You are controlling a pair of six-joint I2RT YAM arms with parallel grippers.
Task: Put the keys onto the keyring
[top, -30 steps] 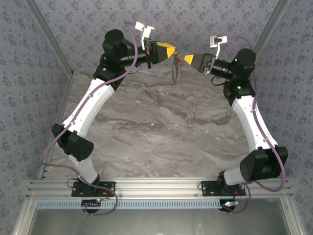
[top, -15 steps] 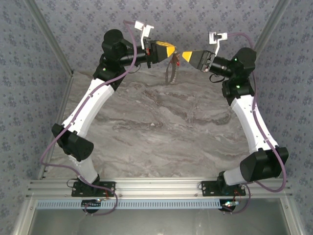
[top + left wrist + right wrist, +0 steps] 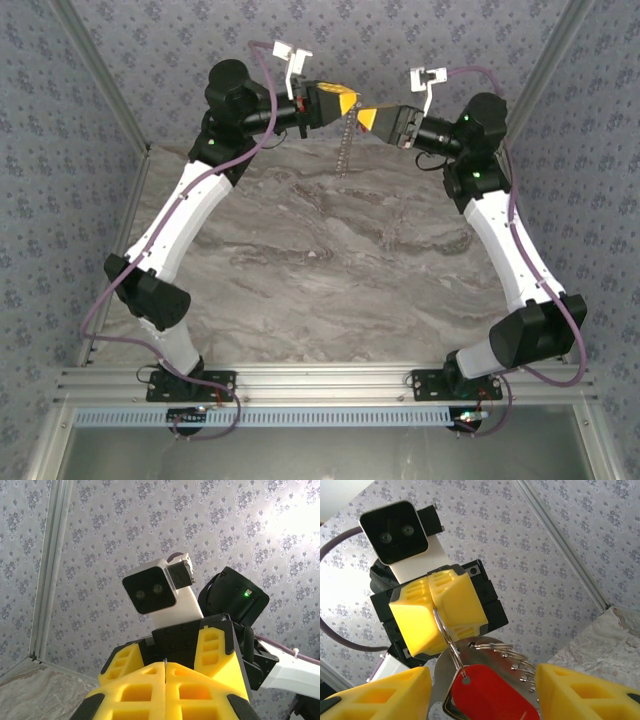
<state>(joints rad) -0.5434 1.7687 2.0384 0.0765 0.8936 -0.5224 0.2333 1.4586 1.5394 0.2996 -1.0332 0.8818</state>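
Keyring (image 3: 451,647) hung in the air over the far edge of the table (image 3: 330,250). Its thin wire was pinched between the pressed-together yellow fingers of your left claw (image 3: 350,101). Key (image 3: 492,692), a red oblong tag, dangled from the loop through a small hole near its top, with silver links (image 3: 512,657) beside it. Your right claw (image 3: 363,118) faced the left one tip to tip, just beside it. In the right wrist view its two fingers (image 3: 380,695) stood spread, one on each side of the red key. Whether the right-hand pad touched the key, you could not tell. In the left wrist view your left fingers met along a closed seam.
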